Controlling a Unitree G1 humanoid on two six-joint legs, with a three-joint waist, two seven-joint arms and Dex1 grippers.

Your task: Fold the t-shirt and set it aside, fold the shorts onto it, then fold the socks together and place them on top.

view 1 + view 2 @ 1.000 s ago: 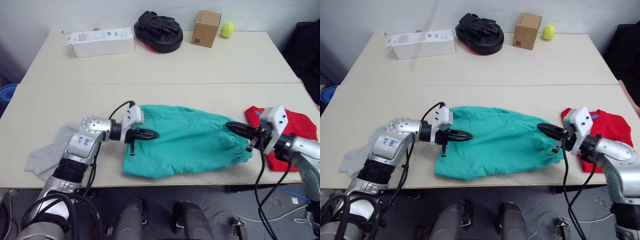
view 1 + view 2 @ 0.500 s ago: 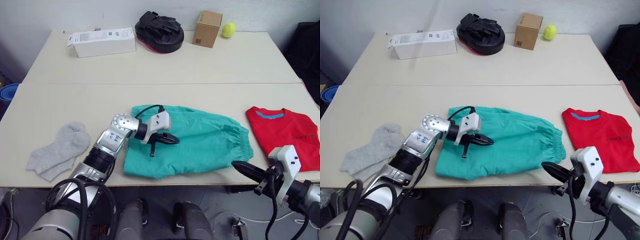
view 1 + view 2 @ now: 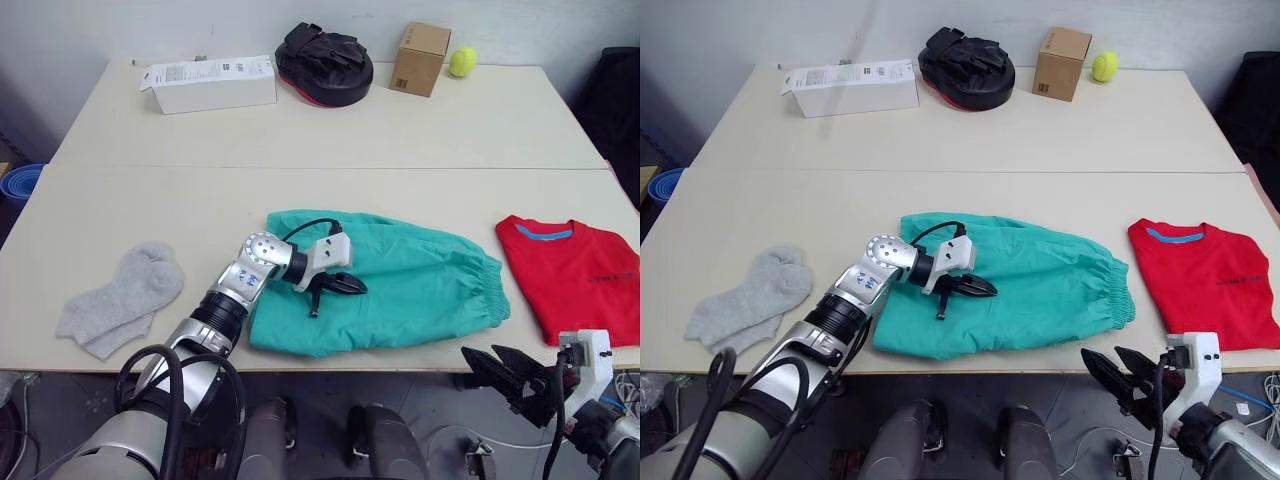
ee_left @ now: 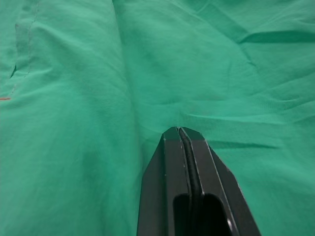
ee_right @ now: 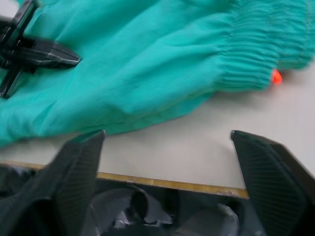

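Lab: bare worktables (image 3: 480,130), trailing cables.

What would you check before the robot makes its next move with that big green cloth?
1. Teal-green cloth shorts flat on the table: ok.
2. Left gripper over the shorts, fingers shut: ok; gripping cloth: cannot tell.
3. Right gripper open, above the table's front edge, off the cloth: not ok.
4. Bright red t-shirt folded and set aside: ok.
5. Light grey socks waiting apart: ok.

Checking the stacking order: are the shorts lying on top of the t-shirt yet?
No, the shorts lie flat on the table apart from the t-shirt, with bare tabletop between them.
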